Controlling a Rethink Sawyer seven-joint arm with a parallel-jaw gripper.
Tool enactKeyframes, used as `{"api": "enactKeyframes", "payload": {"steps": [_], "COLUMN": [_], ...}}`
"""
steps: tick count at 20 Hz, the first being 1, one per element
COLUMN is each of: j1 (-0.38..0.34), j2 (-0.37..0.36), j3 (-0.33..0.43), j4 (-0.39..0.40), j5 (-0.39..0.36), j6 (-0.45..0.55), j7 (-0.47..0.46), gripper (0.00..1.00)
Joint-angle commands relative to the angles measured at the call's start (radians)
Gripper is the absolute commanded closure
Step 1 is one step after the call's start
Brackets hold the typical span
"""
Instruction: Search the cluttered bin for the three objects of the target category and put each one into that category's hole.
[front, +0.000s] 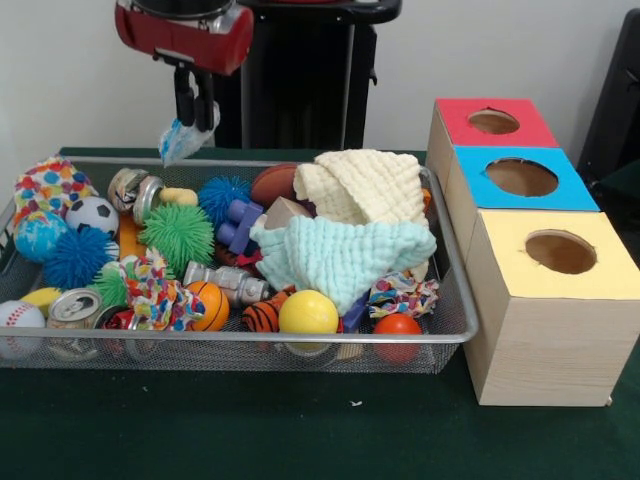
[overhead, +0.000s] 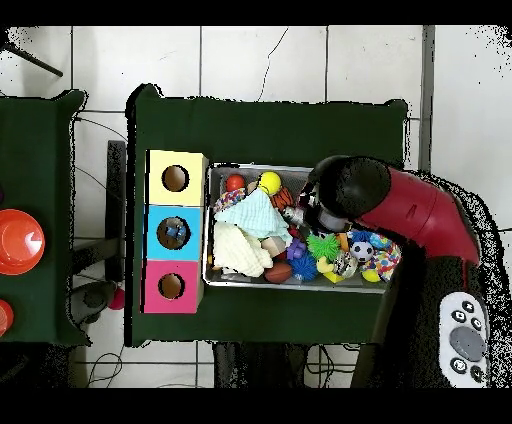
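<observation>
The gripper (front: 196, 110) hangs above the bin (front: 455, 330) at its 11 o'clock corner in the front view, fingers clenched on a crumpled clear bottle (front: 183, 137). The blue hole (front: 521, 177) sits at the bin's 3 o'clock, between red and yellow.

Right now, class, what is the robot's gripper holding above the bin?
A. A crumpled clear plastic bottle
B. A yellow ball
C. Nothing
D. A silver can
A: in the front view the gripper is shut on a crumpled clear plastic bottle, lifted above the far rim of the bin.
</observation>
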Motion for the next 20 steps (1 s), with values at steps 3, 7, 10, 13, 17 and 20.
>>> {"api": "enactKeyframes", "payload": {"steps": [3,7,10,13,17,20], "j1": [-0.008,-0.005,0.001,0.023,0.059,0.088], "j2": [0.025,0.027,0.025,0.028,0.037,0.049], "j3": [0.119,0.123,0.132,0.124,0.108,0.097], "j4": [-0.151,-0.133,-0.106,-0.091,-0.085,-0.083], "j5": [0.078,0.139,0.187,0.216,0.240,0.250], "j6": [0.224,0.228,0.212,0.185,0.158,0.131], "j7": [0.122,0.177,0.196,0.224,0.260,0.285], "gripper": [1.00,1.00,1.00,1.00,1.00,1.00]}}
